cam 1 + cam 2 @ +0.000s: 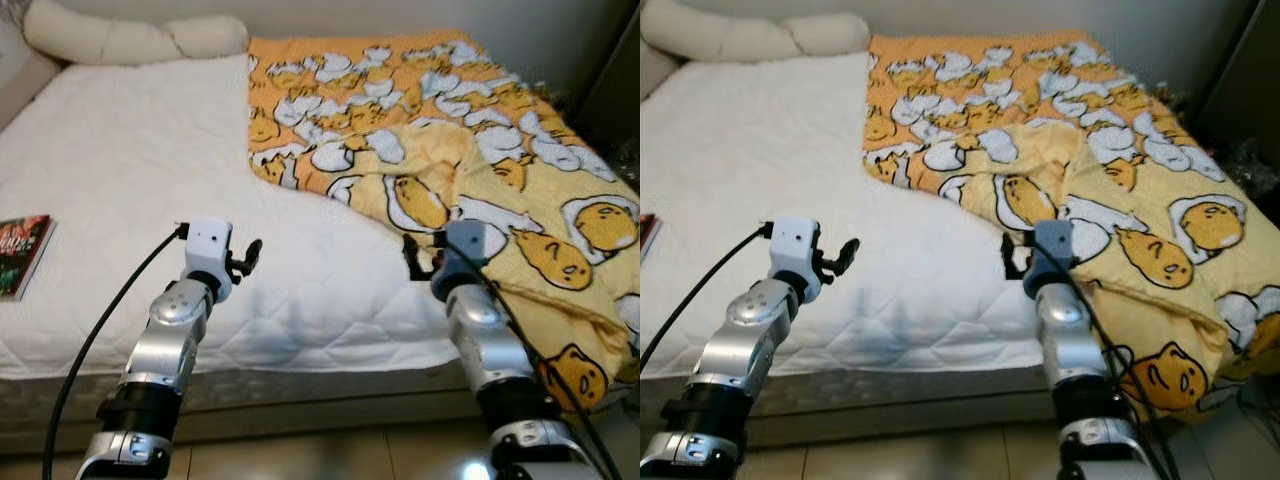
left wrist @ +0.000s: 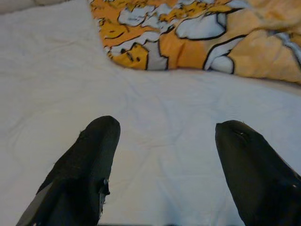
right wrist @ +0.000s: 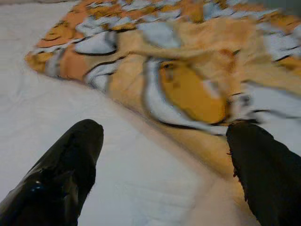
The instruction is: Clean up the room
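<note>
Right wrist view: right gripper point(image 3: 162, 162) fingers spread wide, empty, hanging over the folded edge of the yellow egg-print blanket point(image 1: 480, 170). One finger point(image 3: 263, 165) sits over the fabric, the other over the bare white mattress point(image 1: 130, 170). Blanket is bunched across the right half of the bed, with one corner draping off the near right side. Left gripper point(image 2: 164, 165) is also spread and empty, hovering over plain mattress, well apart from the blanket.

Risks as I see them:
- Right gripper closes on a single layer, so the fold just slides out.
- It pinches the quilted mattress cover along with the blanket.
- Left is too far from any edge, so a one-handed pull would skew the blanket.
- Book point(image 1: 22, 255) near the left bed edge could get dragged off.
</note>
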Robot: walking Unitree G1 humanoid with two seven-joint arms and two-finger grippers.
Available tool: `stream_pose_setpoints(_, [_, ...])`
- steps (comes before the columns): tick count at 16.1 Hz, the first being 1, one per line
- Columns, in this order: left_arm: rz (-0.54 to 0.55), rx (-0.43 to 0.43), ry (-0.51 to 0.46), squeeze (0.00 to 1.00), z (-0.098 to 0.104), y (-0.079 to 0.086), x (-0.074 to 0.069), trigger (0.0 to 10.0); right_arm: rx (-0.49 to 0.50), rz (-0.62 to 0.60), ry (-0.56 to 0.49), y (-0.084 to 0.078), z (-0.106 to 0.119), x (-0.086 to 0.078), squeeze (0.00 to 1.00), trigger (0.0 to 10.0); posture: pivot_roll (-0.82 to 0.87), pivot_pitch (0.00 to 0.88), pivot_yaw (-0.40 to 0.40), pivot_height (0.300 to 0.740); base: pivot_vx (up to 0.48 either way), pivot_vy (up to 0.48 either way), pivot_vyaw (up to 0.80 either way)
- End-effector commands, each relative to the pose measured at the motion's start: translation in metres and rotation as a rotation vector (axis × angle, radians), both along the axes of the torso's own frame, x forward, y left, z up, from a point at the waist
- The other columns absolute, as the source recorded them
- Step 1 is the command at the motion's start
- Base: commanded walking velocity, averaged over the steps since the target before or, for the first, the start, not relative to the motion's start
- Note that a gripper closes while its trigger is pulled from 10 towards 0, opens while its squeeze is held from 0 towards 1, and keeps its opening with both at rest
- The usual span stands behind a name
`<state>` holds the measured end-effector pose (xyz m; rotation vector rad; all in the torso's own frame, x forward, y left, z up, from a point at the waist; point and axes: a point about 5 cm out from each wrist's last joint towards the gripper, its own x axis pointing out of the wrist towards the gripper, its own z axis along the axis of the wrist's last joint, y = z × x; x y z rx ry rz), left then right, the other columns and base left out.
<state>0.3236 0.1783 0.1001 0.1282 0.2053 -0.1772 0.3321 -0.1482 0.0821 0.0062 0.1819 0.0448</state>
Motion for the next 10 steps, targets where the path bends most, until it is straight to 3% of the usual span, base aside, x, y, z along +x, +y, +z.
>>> stream_pose_setpoints(1, [-0.003, -0.004, -0.003, 0.0, 0.0009, 0.0002, 0.0003, 10.0, 0.0, 0.005, 0.009, 0.0002, 0.0004, 0.0, 0.0, 10.0, -0.02, 0.0, 0.024, 0.74, 0.307, 0.0, 0.0])
stream_pose_setpoints(4, [-0.005, -0.006, 0.0, 0.0, -0.0001, -0.0003, -0.0005, 10.0, -0.016, 0.005, 0.015, -0.001, -0.0007, -0.0006, 0.0, 10.0, -0.02, 0.0, 0.025, 0.74, 0.32, 0.0, -0.73])
stream_pose_setpoints(10, [-0.009, -0.004, 0.009, 0.0, -0.0024, -0.0005, -0.0016, 10.0, -0.026, 0.014, 0.026, -0.0003, -0.0025, -0.0012, 0.0, 10.0, -0.02, 0.0, 0.021, 0.74, 0.317, 0.0, 0.0])
